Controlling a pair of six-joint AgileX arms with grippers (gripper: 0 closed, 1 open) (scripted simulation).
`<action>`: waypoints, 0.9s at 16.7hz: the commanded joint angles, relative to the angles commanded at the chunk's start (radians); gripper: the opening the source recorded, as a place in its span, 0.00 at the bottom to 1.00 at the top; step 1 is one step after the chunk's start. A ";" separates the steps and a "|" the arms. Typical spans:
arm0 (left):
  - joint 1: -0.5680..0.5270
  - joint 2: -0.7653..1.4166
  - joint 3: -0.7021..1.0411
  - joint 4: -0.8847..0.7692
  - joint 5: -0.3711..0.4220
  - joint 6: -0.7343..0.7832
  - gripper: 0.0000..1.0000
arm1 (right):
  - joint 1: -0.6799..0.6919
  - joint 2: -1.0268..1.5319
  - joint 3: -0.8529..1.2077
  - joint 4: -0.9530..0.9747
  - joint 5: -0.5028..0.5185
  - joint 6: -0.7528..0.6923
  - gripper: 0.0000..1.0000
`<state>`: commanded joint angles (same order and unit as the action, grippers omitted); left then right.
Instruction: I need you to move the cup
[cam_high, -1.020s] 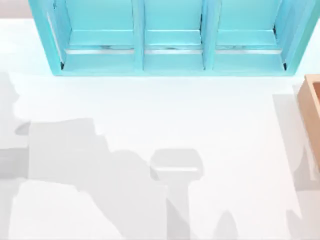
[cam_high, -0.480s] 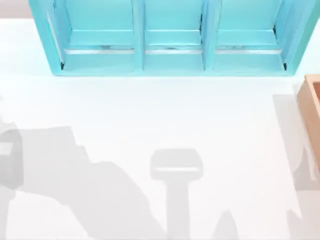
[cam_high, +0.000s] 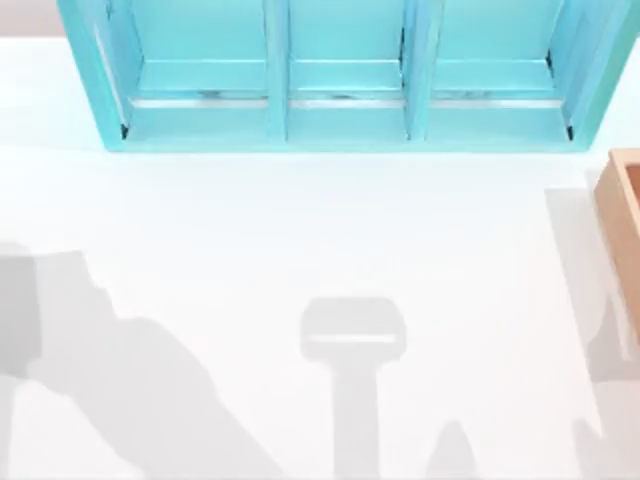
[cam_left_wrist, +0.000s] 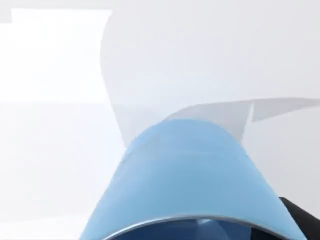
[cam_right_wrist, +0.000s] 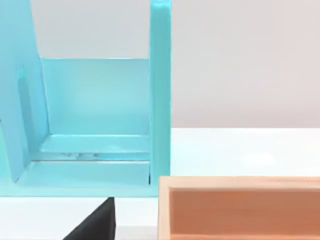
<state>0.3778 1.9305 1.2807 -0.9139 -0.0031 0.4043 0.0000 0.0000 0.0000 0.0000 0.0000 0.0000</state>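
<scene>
Here, white table (cam_high: 300, 230), turquoise shelf (cam_high: 345, 80) behind, wooden box (cam_high: 625, 220) right.

The cup (cam_left_wrist: 192, 175) is cut off low, perhaps gripped; wooden box (cam_high: 625, 215) cropped.

shelf unit (cam_high: 345, 75) at table (cam_high: 300, 230) back | wooden box (cam_high: 622, 215) at right edge

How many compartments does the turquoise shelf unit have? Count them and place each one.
3, side by side in the shelf unit at the table's far edge: left, middle, right. Its top is cropped, so more may sit above.
</scene>
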 joint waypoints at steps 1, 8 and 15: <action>0.003 0.007 -0.011 0.013 0.001 0.002 0.00 | 0.000 0.000 0.000 0.000 0.000 0.000 1.00; 0.003 0.008 -0.013 0.015 0.002 0.003 0.23 | 0.000 0.000 0.000 0.000 0.000 0.000 1.00; 0.003 0.008 -0.013 0.015 0.002 0.003 0.75 | 0.000 0.000 0.000 0.000 0.000 0.000 1.00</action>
<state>0.3812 1.9389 1.2673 -0.8986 -0.0016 0.4069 0.0000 0.0000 0.0000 0.0000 0.0000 0.0000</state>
